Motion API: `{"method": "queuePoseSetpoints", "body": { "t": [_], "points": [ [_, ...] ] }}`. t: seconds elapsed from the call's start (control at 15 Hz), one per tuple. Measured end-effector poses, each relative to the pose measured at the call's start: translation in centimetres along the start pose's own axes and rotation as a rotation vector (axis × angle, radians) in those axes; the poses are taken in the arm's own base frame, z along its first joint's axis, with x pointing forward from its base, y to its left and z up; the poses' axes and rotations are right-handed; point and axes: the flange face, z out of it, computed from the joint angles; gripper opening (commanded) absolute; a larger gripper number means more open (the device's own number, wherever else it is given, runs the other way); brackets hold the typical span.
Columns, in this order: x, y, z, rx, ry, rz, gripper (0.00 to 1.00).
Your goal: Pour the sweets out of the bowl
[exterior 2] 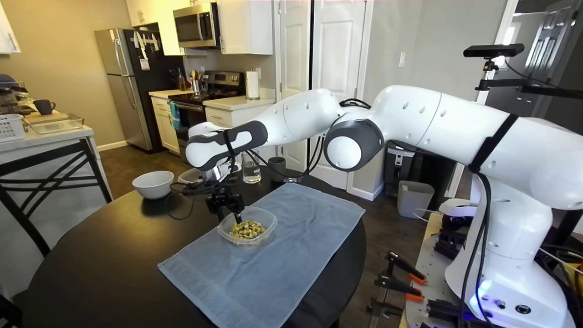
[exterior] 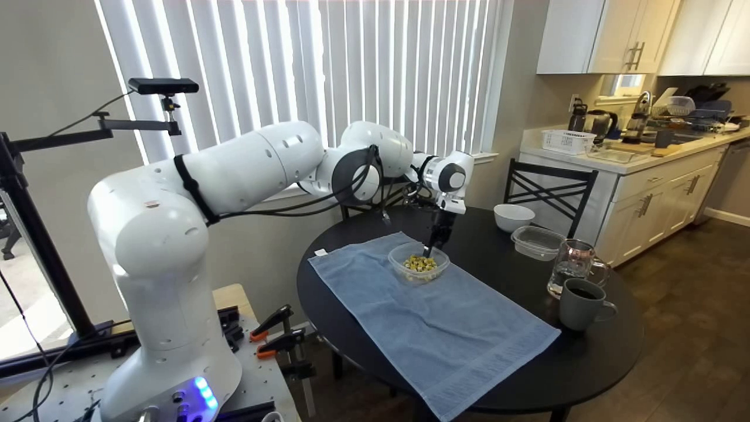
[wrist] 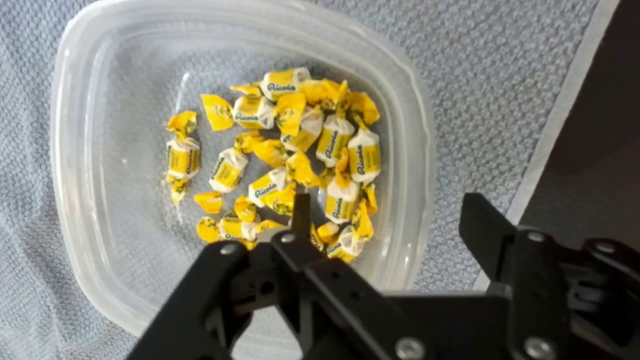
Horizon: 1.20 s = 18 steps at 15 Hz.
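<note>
The clear bowl [exterior: 394, 266] rests upright on a blue towel [exterior: 457, 334]; it also shows in an exterior view [exterior 2: 270, 228] and in the wrist view [wrist: 80, 165]. The sweets [wrist: 334, 142], yellow and white wrapped pieces, lie inside it, mostly toward one side; they show in both exterior views [exterior: 420, 263] [exterior 2: 247, 229]. My gripper [wrist: 387, 200] is open and straddles the bowl's rim. One finger is over the inside with the sweets, the other is outside over the towel. It also shows at the bowl's edge in an exterior view [exterior 2: 230, 217]. I cannot tell whether the fingers touch the bowl.
A white bowl [exterior: 514, 218], an empty clear container [exterior: 537, 244], a glass mug [exterior: 569, 271] and a grey mug with dark liquid [exterior: 580, 308] stand on the round black table [exterior 2: 114, 255]. A black chair [exterior: 551, 190] stands behind the table.
</note>
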Motion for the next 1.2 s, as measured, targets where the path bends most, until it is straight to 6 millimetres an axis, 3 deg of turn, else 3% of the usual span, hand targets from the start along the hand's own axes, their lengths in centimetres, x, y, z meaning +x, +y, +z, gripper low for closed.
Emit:
{"method": "queuePoseSetpoints", "body": {
  "t": [0.47, 0.93, 1.2],
  "points": [
    [0.5, 0.0, 0.4, -0.005, -0.009, 0.003, 0.01],
    [2.7, 0.1, -0.3, 0.009, -0.014, 0.007, 0.01],
    [3.2, -0.1, -3.9, 0.065, 0.113, 0.001, 0.01]
  ]
}}
